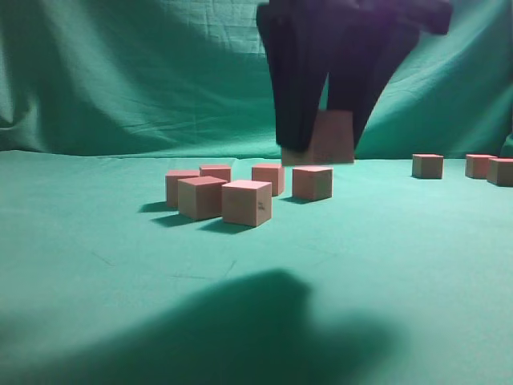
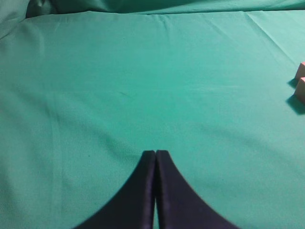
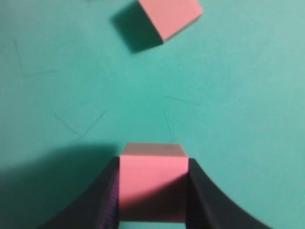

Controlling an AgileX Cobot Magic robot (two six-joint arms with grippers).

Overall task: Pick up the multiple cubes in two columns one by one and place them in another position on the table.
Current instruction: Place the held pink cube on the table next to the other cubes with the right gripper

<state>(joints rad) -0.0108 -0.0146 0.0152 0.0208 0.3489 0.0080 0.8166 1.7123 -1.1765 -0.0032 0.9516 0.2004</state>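
Left gripper (image 2: pixel 155 153), jaws pressed together, hovers above bare green surface (image 2: pixel 119 86). Six cubes (image 1: pixel 247 202) sit clustered centre-left. Right gripper (image 1: pixel 321 148) pinches one cube (image 3: pixel 151 183) squarely, level, above the surface. Three cubes (image 1: pixel 427 165) rest far right.

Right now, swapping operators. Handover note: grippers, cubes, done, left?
Right gripper: shut on one cube, carried above the table.
Left gripper: shut, empty, over bare cloth.
Cubes: six in the two-column group at centre-left; three placed cubes at far right.
Done: three moved, a fourth in the air.
Left: set down the held cube, then move the six in the group one by one.
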